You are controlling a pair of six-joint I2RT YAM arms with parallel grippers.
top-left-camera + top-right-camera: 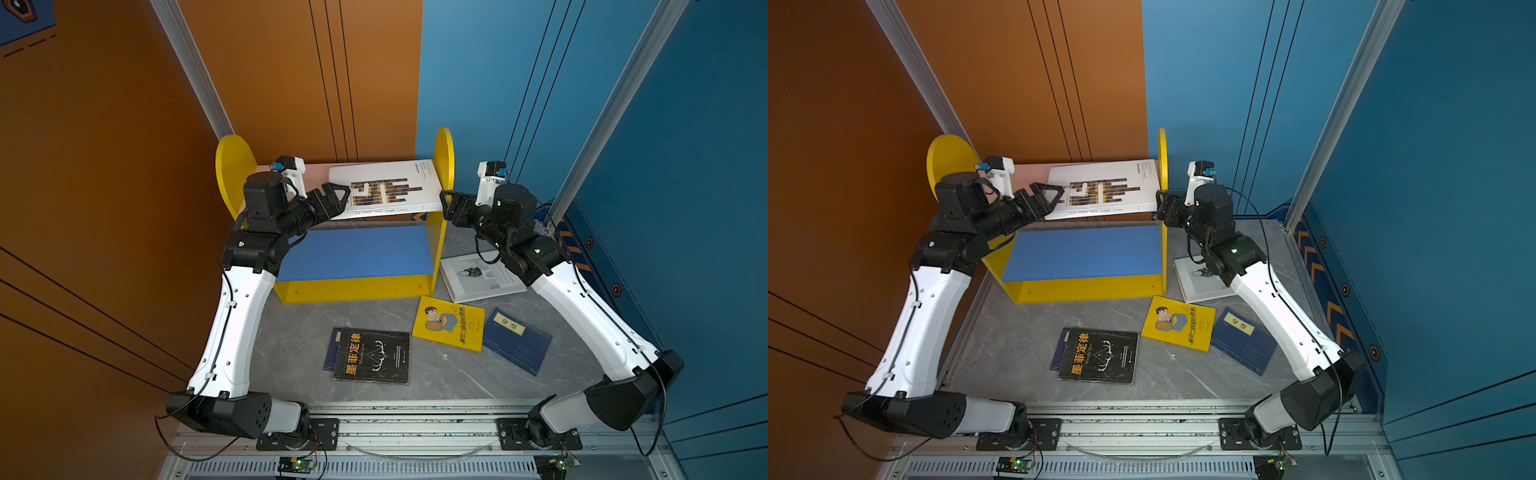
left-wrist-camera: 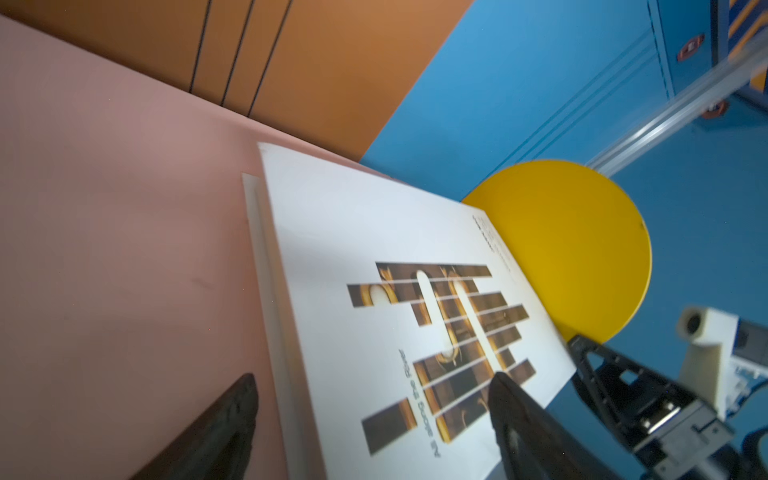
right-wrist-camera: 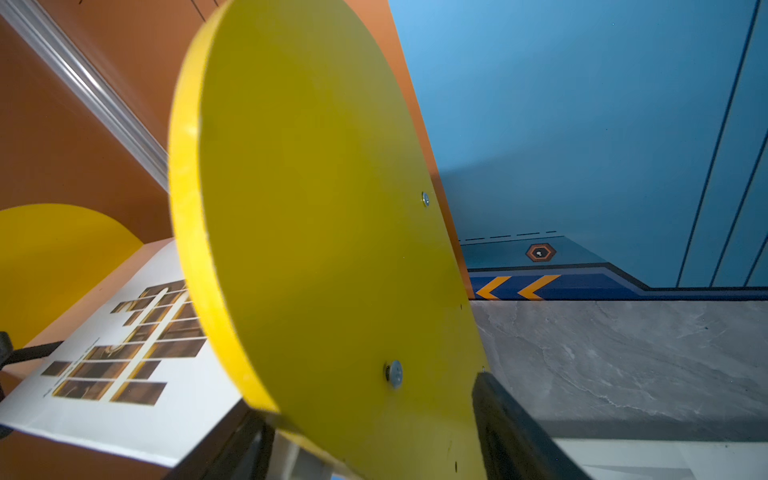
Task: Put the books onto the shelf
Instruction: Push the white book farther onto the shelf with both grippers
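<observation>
The small two-tier shelf [image 1: 444,158] with yellow round-topped side panels holds one book. A white paperback with brown blocks [image 1: 386,178] lies flat on the shelf's pink upper board [image 2: 104,208], against its right panel.

The left tool [image 2: 372,382] is released, its jaws spread wide. One finger is over the white cover and the other over the pink board beside the book.

The right tool [image 1: 445,203] sits at the front edge of the shelf's right panel with a finger on each side. It does not clamp the panel.

On the grey marbled counter [image 1: 291,332] in front of the shelf:
- A black paperback with orange characters [image 1: 372,357] covers most of a navy paperback [image 1: 332,349], of which only a strip shows.
- A yellow paperback with a cartoon man [image 1: 451,324] lies just beside a navy paperback with a yellow label [image 1: 519,340].

Right of the shelf, a white-and-grey paperback [image 1: 478,274] is partly hidden under the right arm, perhaps by a third.
</observation>
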